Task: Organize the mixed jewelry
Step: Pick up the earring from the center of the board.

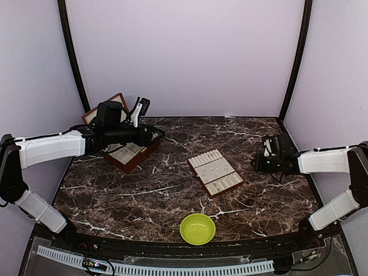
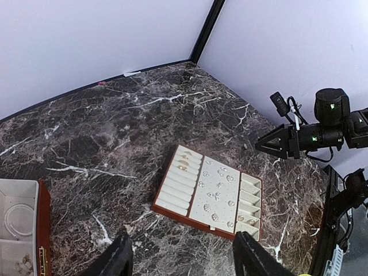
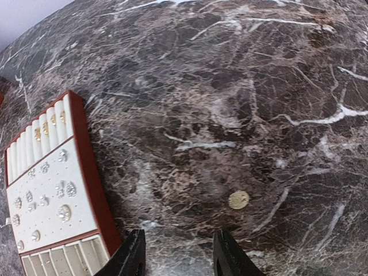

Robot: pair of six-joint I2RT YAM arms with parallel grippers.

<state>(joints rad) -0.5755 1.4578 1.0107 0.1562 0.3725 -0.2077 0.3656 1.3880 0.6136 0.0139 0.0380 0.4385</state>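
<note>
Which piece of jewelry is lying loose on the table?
The small round gold piece on bare marble by the right gripper; the others sit on the tray or in the box.

The surface (image 1: pixel 172 195) shows bare marble in a wide strip between the tray (image 1: pixel 215 172) in the middle and the hinged box (image 1: pixel 131 154) at the far left. There is bare marble again between the tray and the right gripper (image 3: pixel 179 254). The left arm (image 1: pixel 52 146) stretches over the box from the left side and stands in the way there. The green bowl (image 1: pixel 198 228) sits at the near edge, in front of the tray. A small gold disc (image 3: pixel 238 199) lies alone on the marble, right of the tray.
</note>
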